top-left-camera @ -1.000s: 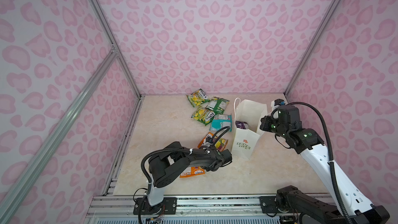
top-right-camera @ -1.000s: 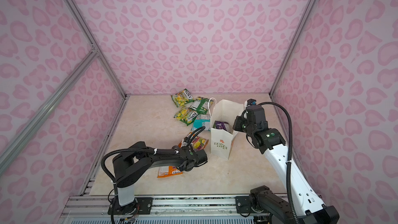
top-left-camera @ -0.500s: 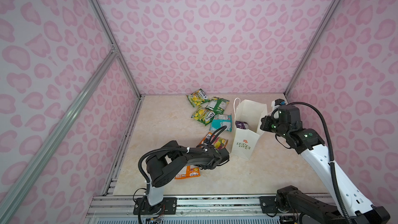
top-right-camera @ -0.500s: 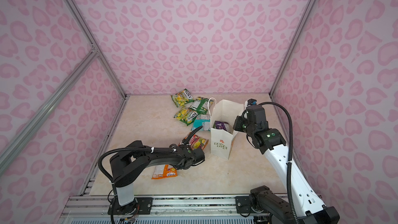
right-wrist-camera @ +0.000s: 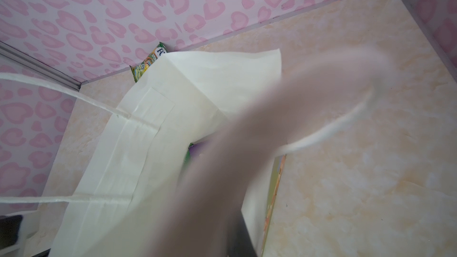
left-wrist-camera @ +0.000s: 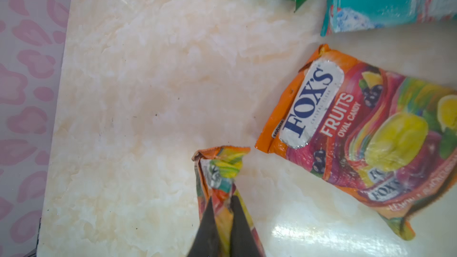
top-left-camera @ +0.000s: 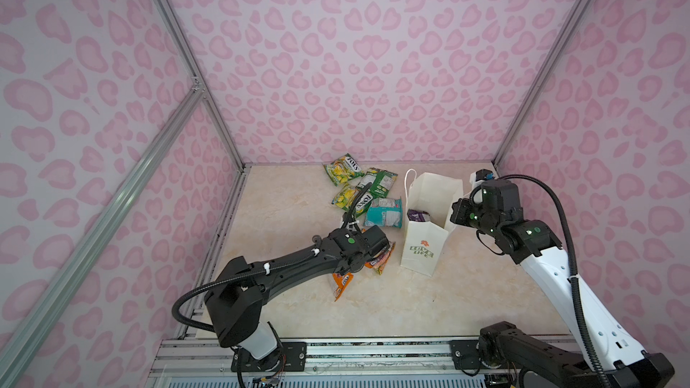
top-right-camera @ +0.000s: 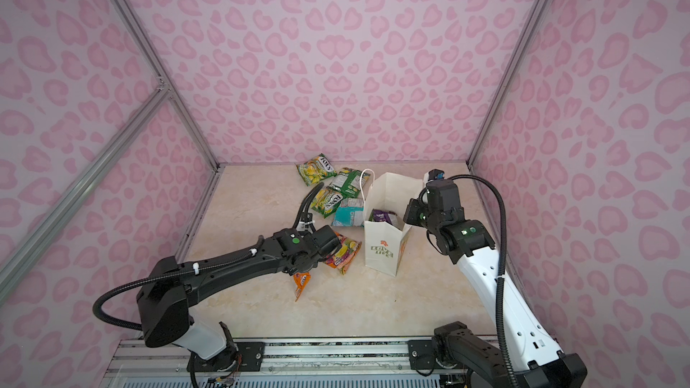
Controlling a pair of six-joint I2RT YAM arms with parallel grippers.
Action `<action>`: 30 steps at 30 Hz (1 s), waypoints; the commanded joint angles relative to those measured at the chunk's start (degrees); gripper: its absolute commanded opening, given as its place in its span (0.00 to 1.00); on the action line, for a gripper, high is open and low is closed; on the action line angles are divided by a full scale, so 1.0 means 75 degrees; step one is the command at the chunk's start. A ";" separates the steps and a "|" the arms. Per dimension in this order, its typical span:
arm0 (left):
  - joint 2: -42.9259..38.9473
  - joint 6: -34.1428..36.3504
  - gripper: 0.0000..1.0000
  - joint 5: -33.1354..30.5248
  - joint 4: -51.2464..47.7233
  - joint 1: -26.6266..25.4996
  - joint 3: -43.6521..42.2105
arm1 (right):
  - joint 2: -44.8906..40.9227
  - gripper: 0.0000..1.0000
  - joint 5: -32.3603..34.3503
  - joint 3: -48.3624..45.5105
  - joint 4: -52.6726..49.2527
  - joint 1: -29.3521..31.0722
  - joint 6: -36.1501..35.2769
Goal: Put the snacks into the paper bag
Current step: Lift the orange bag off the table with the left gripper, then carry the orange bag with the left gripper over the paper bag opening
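left pincer (left-wrist-camera: 222,196): clamped on corner of orange packet (left-wrist-camera: 220,166), for bagging | right pincer (top-left-camera: 452,218): closed, seemingly pinching paper bag (top-left-camera: 422,251) rim, keeping it open

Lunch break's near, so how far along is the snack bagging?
Done: one purple packet sits inside the paper bag, which the right claw holds by its rim. In hand: the left claw pinches an orange packet. Left outside: a second orange packet, two green-yellow packets, a dark green packet and a teal packet.
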 commanded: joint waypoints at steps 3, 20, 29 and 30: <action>-0.0990 0.0576 0.03 0.0341 0.0129 0.0433 0.0117 | 0.0010 0.00 0.0083 0.0013 0.0058 0.0012 0.0051; -0.2808 0.2616 0.03 0.3281 0.1800 0.0827 0.2532 | -0.0065 0.00 0.0300 0.0153 -0.0138 0.0001 0.0218; -0.1982 0.2711 0.03 0.5372 0.2885 0.0746 0.4050 | -0.0101 0.00 0.0307 0.0039 -0.0114 0.0007 0.0264; -0.1809 0.2728 0.03 0.5502 0.2927 0.0685 0.4270 | -0.0113 0.00 0.0309 0.0017 -0.0106 0.0007 0.0283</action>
